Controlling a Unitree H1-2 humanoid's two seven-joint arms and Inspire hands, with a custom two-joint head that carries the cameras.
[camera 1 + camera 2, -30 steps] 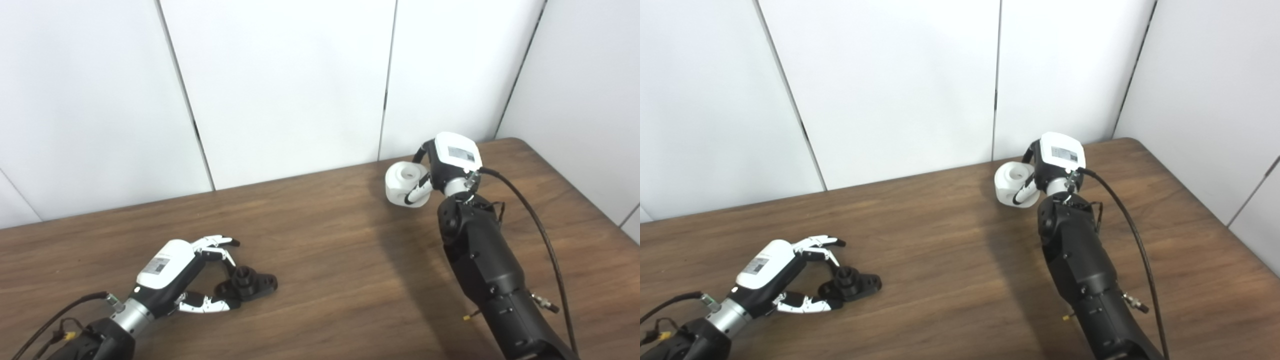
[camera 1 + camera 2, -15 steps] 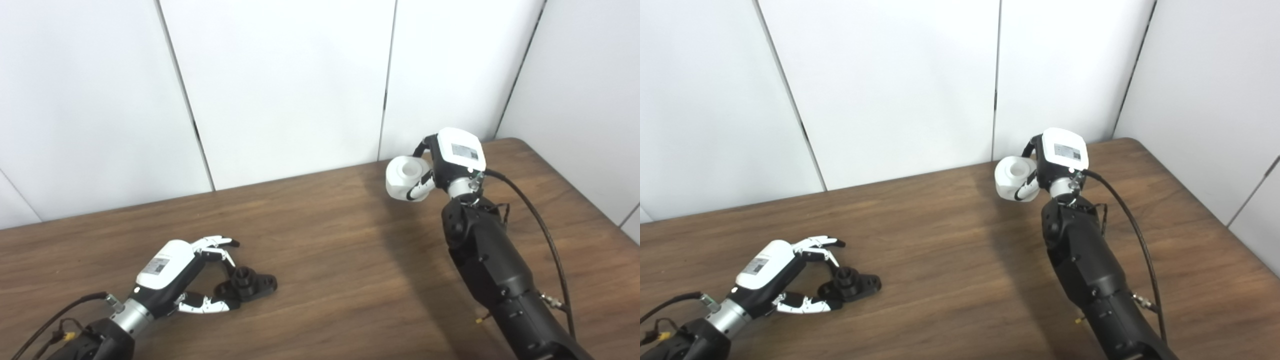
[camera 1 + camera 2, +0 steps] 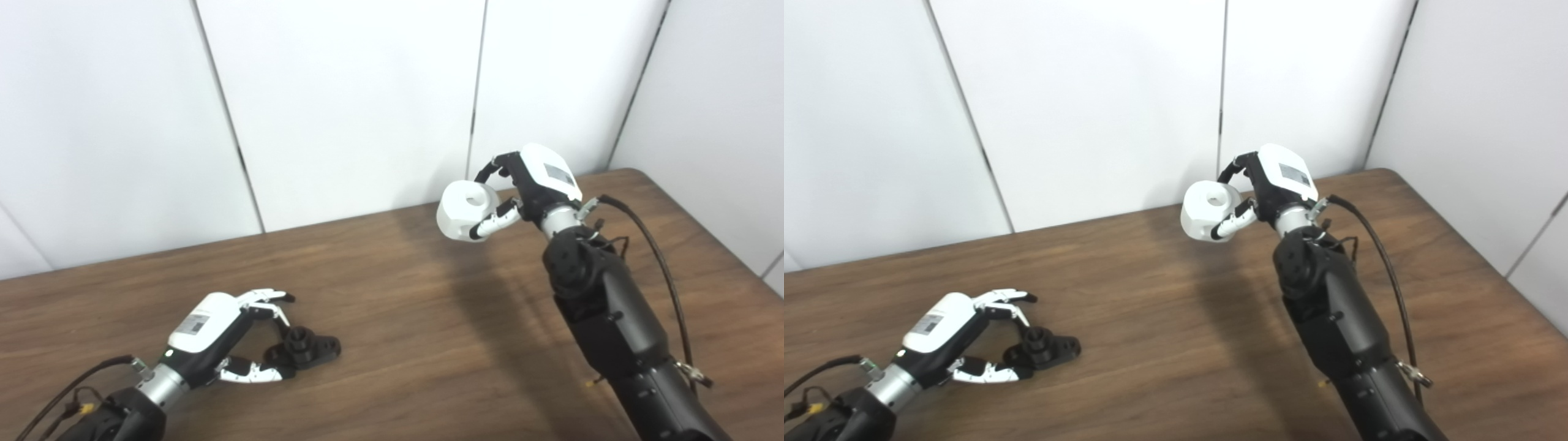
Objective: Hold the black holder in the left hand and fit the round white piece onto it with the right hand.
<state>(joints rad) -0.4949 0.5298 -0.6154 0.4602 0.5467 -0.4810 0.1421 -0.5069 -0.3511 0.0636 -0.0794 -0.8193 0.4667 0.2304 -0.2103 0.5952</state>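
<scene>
— So, where is the round white piece [image 3: 463, 210] at this moment?

— Up in the air just right of the middle of the scene, above the brown worktop [image 3: 404, 318]. The right robot hand [image 3: 531, 187] grips it: fingers curl over its far side and the thumb presses on the near side. Its flat face with the round hollow points upward and a little toward the cameras.

— And the black holder [image 3: 304, 350]?

— Lying on the worktop at the near left, well apart from the white piece. It has a raised round boss in the middle and flat lugs to either side.

— Has the left robot hand [image 3: 217, 331] got hold of it?

— It is cupped around the holder's left end, fingers [image 3: 269, 304] arched over the far side and the thumb reaching along the near side, with its dark tip at the holder's edge. The fingers are apart, not closed. Whether any fingertip actually touches the holder I cannot tell; the holder rests flat on the wood.

— What else shows?

— White wall panels [image 3: 343, 104] stand behind the worktop, and a black cable [image 3: 661, 269] loops from the right wrist down along the forearm.
</scene>
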